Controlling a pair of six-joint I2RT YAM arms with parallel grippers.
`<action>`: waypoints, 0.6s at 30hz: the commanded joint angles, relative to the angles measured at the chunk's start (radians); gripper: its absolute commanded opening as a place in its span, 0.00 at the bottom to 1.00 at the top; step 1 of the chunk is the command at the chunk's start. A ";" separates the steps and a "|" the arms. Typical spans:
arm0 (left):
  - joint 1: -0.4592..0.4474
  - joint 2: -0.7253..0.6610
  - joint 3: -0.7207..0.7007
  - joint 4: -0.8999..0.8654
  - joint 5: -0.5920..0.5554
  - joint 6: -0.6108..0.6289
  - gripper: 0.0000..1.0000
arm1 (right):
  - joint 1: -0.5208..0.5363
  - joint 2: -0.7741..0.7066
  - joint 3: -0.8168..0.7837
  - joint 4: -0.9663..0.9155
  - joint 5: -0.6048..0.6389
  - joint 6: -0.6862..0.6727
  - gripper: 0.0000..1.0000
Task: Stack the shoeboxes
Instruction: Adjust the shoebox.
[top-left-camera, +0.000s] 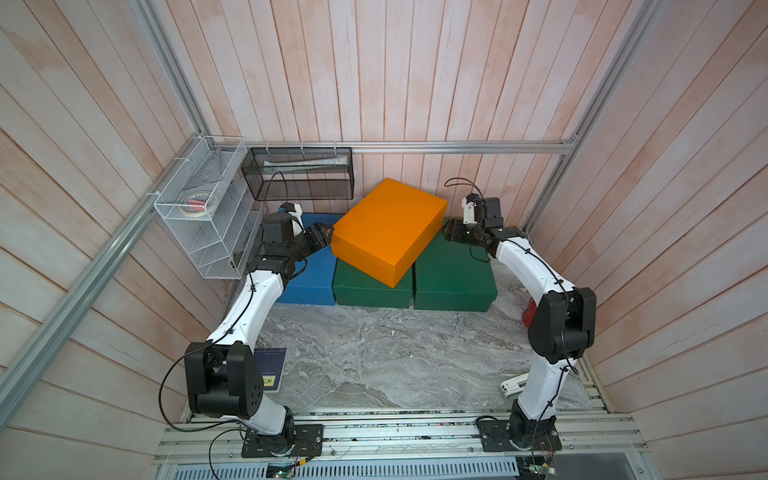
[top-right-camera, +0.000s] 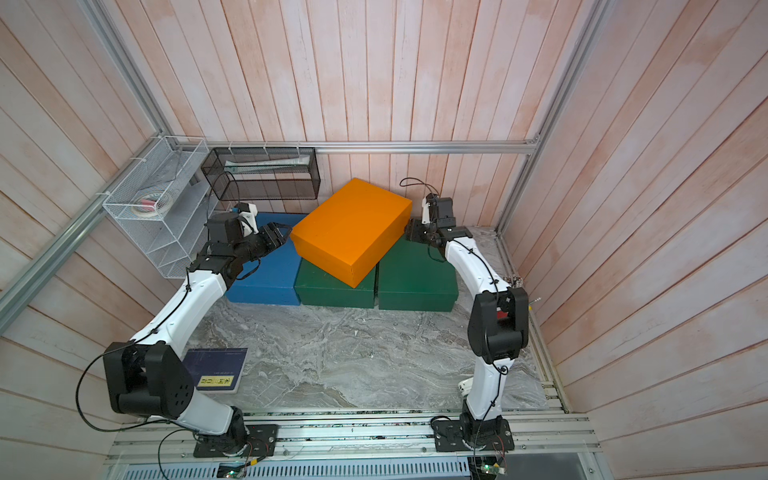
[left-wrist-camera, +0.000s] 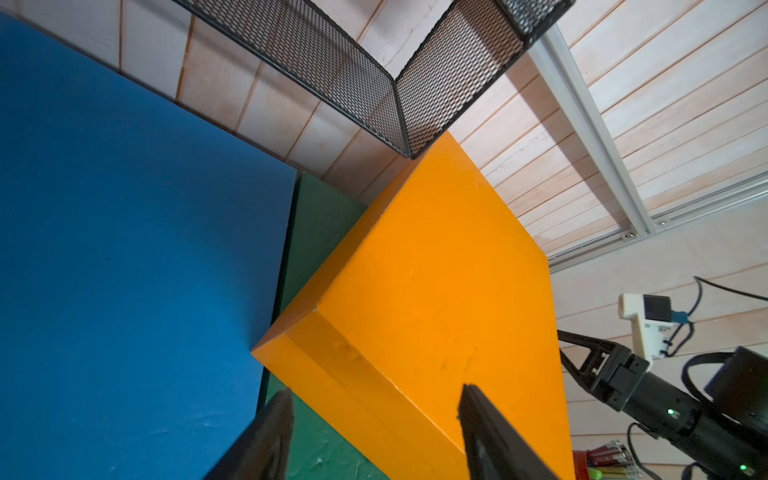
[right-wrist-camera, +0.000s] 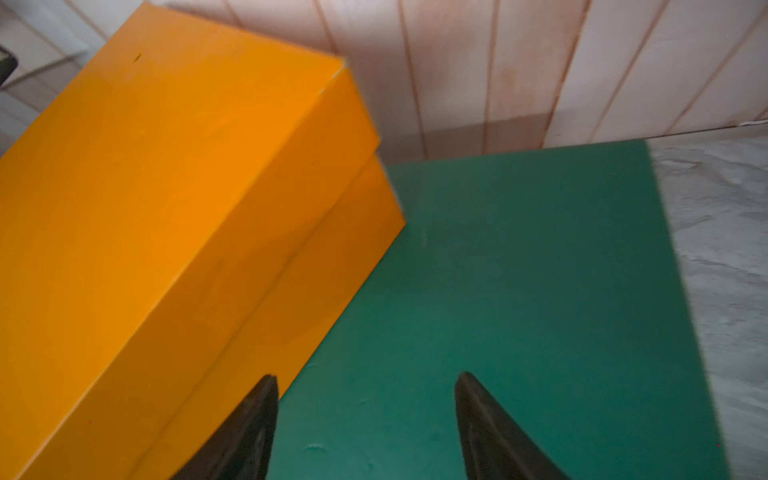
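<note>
Pinkish plank walls (top-left-camera: 415, 75) close three sides, with an alu rail (top-left-camera: 457, 146) across the back. Table (top-left-camera: 395, 357) is grey-white marble pattern, matte. White wire rack (top-left-camera: 199, 232) hangs on the wall by the L arm, and a black mesh basket (top-left-camera: 299, 183) hangs on the back wall next to it. Dark-blue book (top-left-camera: 272, 370) lies flat near the L arm's base.

Boxes are all plain matte card, rectangular and lidded. Blue box (top-left-camera: 313, 274), mid green box (top-left-camera: 370, 291) and R green box (top-left-camera: 453, 278) stand in a row along the back wall, side by side. Orange box (top-left-camera: 388, 228) lies on top, lid up, turned diagonal to the row across both green boxes. In the L wrist view its near corner reaches the blue box's edge. The lid seam shows as a step along its side walls.

L gripper (top-left-camera: 326, 235): I read the jaws as spread, at the orange box's corner above the blue box. The box's short side fills the gap betw. the black fingers (left-wrist-camera: 270, 440); contact I can't tell.

R gripper (top-left-camera: 448, 232): jaws spread, over the R green box, just beside the orange box's opposite end. One finger (right-wrist-camera: 249, 432) sits by the orange wall, the other over bare green lid. Nothing is pinched.
</note>
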 joint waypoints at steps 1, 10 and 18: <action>0.019 0.090 0.058 0.037 -0.025 -0.002 0.69 | -0.050 0.078 0.101 0.029 0.027 0.036 0.69; 0.023 0.295 0.207 0.089 0.056 -0.051 0.69 | -0.068 0.418 0.653 -0.183 0.007 0.041 0.69; 0.021 0.296 0.142 0.210 0.195 -0.188 0.70 | -0.064 0.513 0.758 -0.157 -0.084 0.094 0.69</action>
